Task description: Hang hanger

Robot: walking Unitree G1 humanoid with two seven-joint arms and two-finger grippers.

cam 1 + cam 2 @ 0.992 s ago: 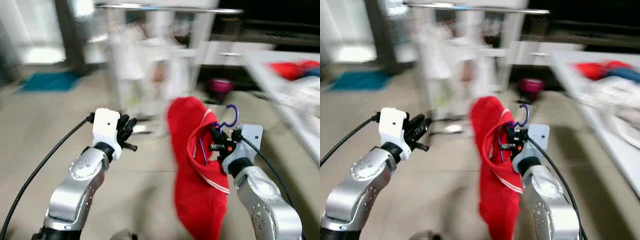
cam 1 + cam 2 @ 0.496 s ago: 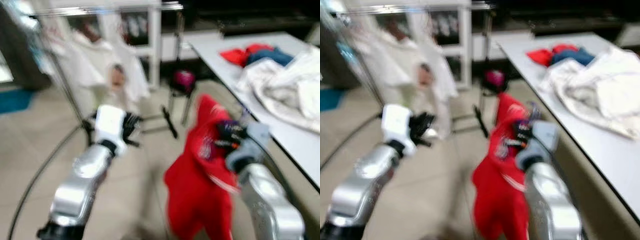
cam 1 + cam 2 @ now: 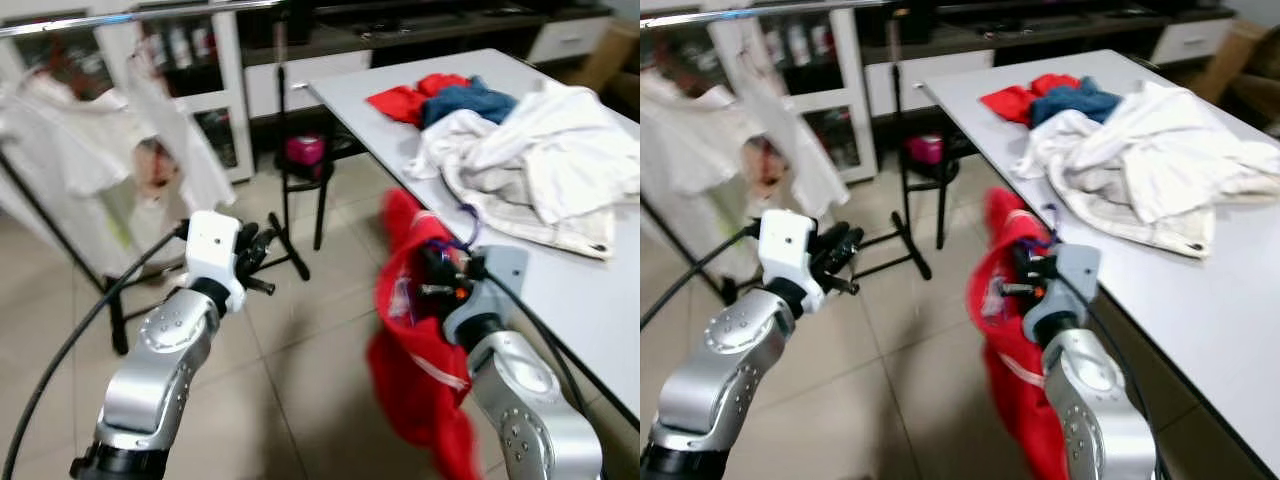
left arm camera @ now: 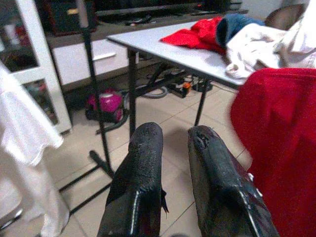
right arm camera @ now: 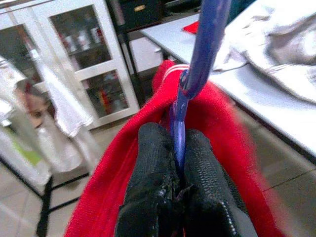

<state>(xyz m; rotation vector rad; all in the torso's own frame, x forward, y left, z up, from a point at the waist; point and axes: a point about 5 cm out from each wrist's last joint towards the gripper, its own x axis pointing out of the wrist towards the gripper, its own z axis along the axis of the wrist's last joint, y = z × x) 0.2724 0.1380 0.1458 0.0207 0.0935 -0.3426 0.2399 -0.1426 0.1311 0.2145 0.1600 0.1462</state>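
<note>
Gripping a blue hanger [image 5: 197, 59] bearing a red garment [image 3: 420, 380], right gripper [image 5: 177, 163] is clamped; left gripper [image 4: 170, 163] slightly parted, empty; no legible writing.

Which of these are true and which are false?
1. The right gripper pinches a blue hanger. True.
2. A yellow shirt hangs on that hanger. False: the garment is red.
3. The left gripper holds a sock. False: it holds nothing, fingers slightly apart.
4. White clothes lie heaped on the table. True.
5. The hanger already hangs on the rail. False: the right gripper holds it beside the table.
</note>
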